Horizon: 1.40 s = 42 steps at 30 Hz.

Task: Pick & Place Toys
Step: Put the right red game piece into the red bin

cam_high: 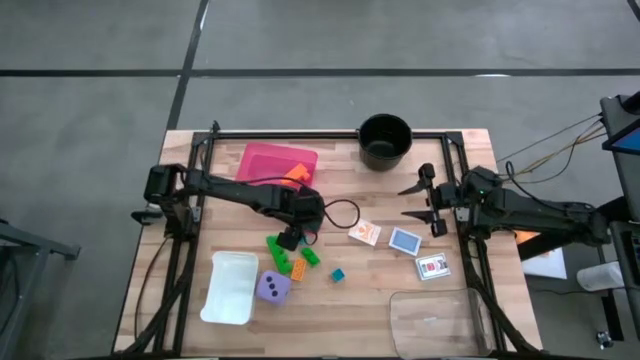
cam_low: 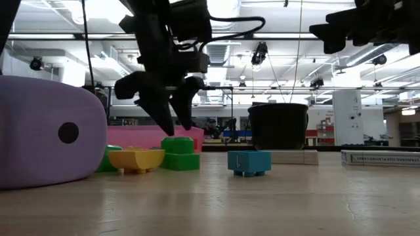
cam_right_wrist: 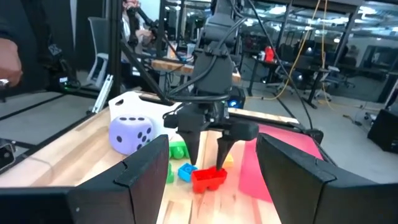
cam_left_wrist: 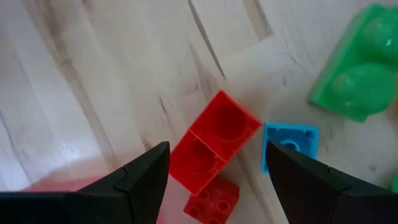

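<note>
My left gripper (cam_high: 291, 238) points down at mid-table and is open. Its fingertips (cam_right_wrist: 193, 152) stand just above a red brick (cam_left_wrist: 211, 144), one on either side, without touching it. The brick lies on the wood beside a small blue brick (cam_left_wrist: 290, 140) and a green brick (cam_left_wrist: 359, 62). The purple die (cam_high: 272, 288), an orange brick (cam_high: 298, 268), a teal brick (cam_high: 338, 274) and a yellow brick (cam_low: 136, 159) also rest on the table. My right gripper (cam_high: 424, 200) waits open and level at the table's right side, holding nothing.
The pink tray (cam_high: 262, 160) lies at the far side, left of the black pot (cam_high: 385, 140). Three cards (cam_high: 405, 241) lie right of centre. A white container (cam_high: 230, 288) sits near left, a clear one (cam_high: 435, 320) near right.
</note>
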Available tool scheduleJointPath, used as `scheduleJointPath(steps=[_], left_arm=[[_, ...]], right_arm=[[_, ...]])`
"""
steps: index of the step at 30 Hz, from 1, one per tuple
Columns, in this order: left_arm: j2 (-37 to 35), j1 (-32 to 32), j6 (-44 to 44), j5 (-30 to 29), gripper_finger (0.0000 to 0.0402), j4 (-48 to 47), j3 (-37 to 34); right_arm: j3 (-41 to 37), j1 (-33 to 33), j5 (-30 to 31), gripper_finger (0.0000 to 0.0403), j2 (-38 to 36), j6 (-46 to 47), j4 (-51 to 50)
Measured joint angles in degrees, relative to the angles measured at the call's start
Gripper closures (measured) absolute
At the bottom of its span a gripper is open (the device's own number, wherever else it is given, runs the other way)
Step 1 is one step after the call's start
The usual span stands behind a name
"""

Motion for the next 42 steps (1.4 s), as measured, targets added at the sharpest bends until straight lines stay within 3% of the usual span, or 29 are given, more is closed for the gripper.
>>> scheduleJointPath(steps=[12, 25, 28, 36, 42], left_arm=[[2.65, 1.0, 6.1, -2.13, 0.0134, 1.01, -0.08], [5.96, 0.98, 7.1, -1.97, 0.014, 0.61, 0.64], [5.87, 0.94, 6.71, -1.95, 0.0163, 1.43, 0.64], [5.92, 0.92, 6.49, -1.97, 0.0272, 1.94, 0.64], [5.92, 0.92, 5.17, -1.98, 0.0273, 2.19, 0.64]], right_arm=[[0.0, -0.04, -0.02, 0.016, 2.33, -0.24, 0.62], [0.0, -0.02, -0.03, 0.016, 2.42, -0.26, 0.76], [0.0, -0.03, -0.04, 0.016, 2.84, -0.57, 0.78], [0.0, -0.02, -0.04, 0.016, 4.18, -0.77, 0.76], [0.0, -0.03, -0.04, 0.016, 4.86, -0.96, 0.75]])
